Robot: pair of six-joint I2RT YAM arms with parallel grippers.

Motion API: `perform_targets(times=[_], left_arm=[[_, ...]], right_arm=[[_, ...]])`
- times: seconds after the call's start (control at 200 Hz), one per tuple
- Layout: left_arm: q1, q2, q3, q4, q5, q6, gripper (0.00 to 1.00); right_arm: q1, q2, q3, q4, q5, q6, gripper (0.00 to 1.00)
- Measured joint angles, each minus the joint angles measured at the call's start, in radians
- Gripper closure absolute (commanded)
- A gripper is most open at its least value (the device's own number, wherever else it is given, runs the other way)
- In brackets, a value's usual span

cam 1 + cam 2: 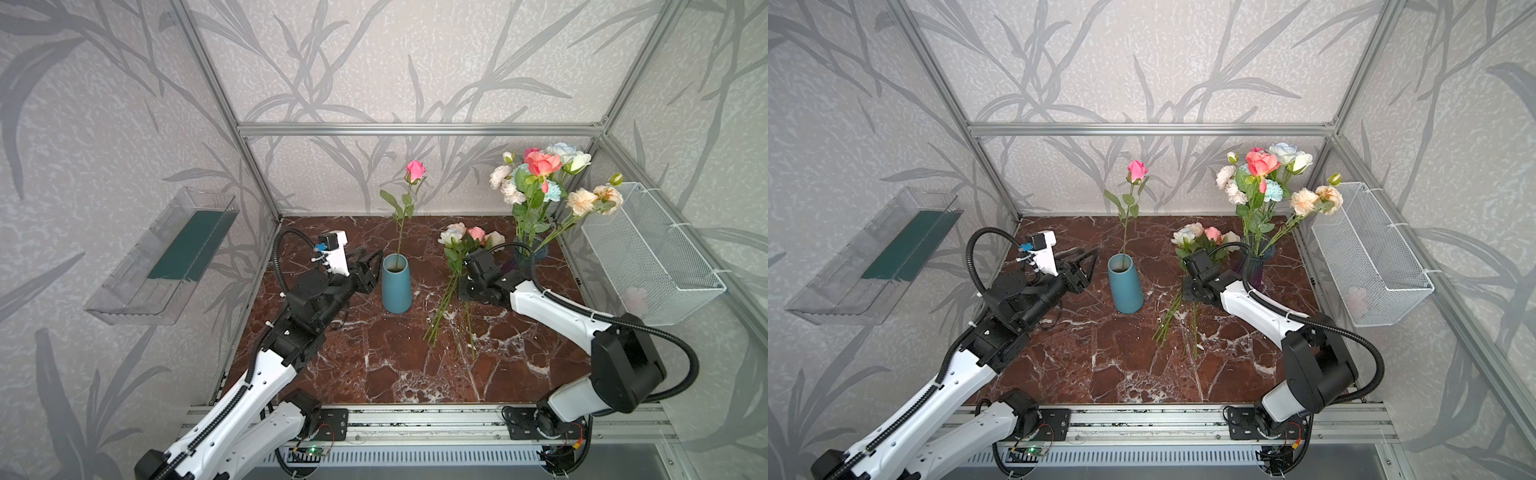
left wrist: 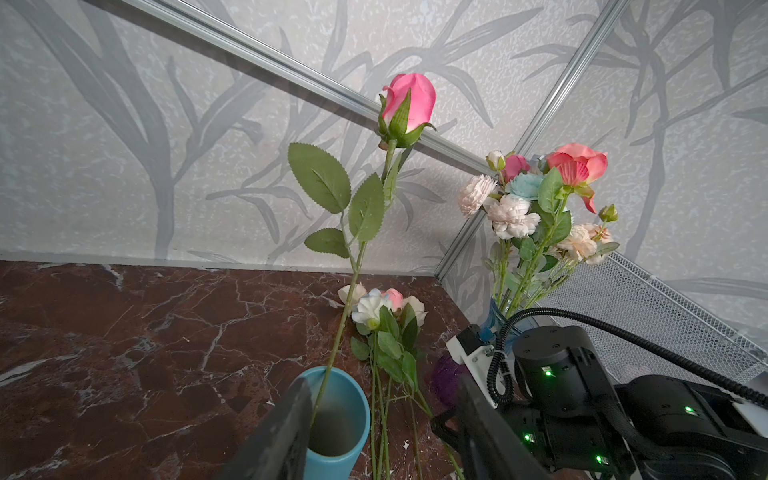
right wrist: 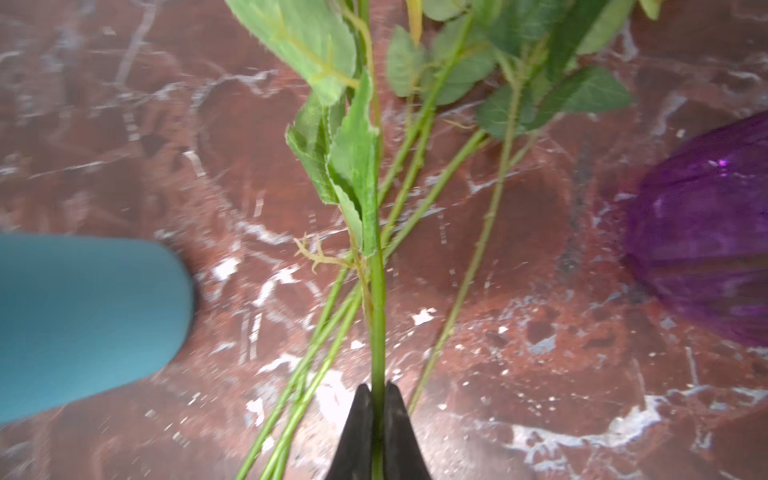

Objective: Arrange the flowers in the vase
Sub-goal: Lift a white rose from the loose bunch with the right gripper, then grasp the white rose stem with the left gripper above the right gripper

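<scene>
Right wrist view: I have the right fingers (image 3: 377,387) pinched shut on one thin green flower stem (image 3: 377,307), its long axis running straight up-frame from them, with the tapered teal ceramic vase (image 3: 83,320) at left.

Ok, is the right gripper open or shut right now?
Shut. In the right wrist view the right gripper is pinched on one green stem; the other stems lie loose on the table.
</scene>
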Motion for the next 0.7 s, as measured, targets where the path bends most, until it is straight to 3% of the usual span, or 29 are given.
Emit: perform_targets(times=[0.255, 0.465, 0.7], left_arm=[[0.0, 0.023, 0.0, 0.018, 0.063, -0.007, 0.43], [-0.015, 0.08, 0.0, 0.126, 0.285, -0.035, 0.36], [-0.099, 0.193, 0.004, 0.191, 0.514, -0.067, 0.33]], right_arm=[[0.01, -0.253, -0.156, 0.134, -0.067, 0.049, 0.98], [0.016, -0.452, -0.228, 0.248, -0.076, 0.087, 0.99], [0.09, -0.587, -0.238, 0.415, -0.048, 0.075, 0.99]])
